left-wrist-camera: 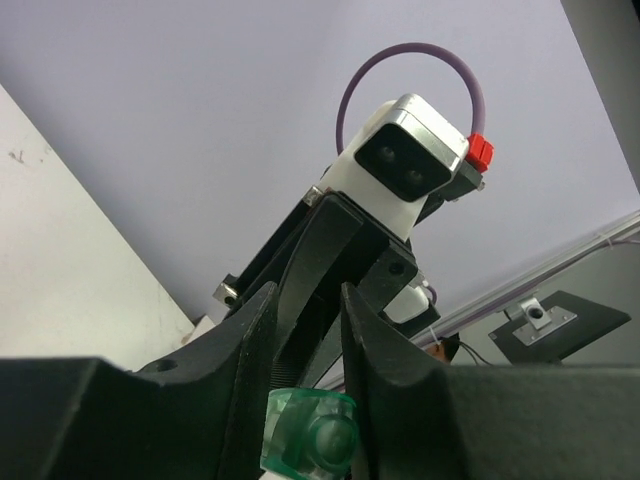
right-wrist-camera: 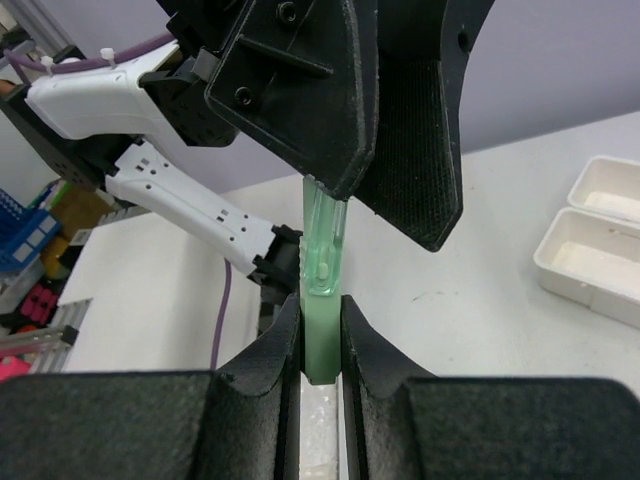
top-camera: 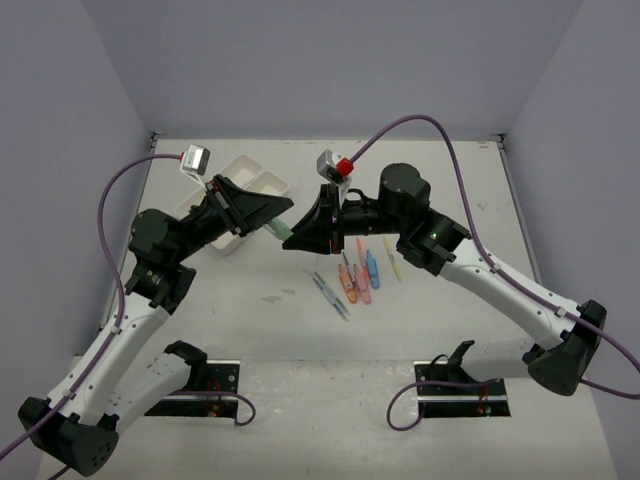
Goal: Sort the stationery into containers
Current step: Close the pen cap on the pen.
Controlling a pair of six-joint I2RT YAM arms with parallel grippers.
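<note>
the green marker (right-wrist-camera: 320,340) is pinched at once by the left claw (left-wrist-camera: 305,295) and the right claw (right-wrist-camera: 320,305), held above the bench (top-camera: 260,330) between the white trays (top-camera: 262,182) and the loose markers (top-camera: 358,280). much of it is hidden by the meeting claws in the top view.

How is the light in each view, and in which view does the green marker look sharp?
Top external view: even light, soft shadows on the table, the green marker small. Left wrist view: its cap is very near and slightly soft; the left gripper is almost black. Right wrist view: the marker is sharp, the white trays bright.
</note>
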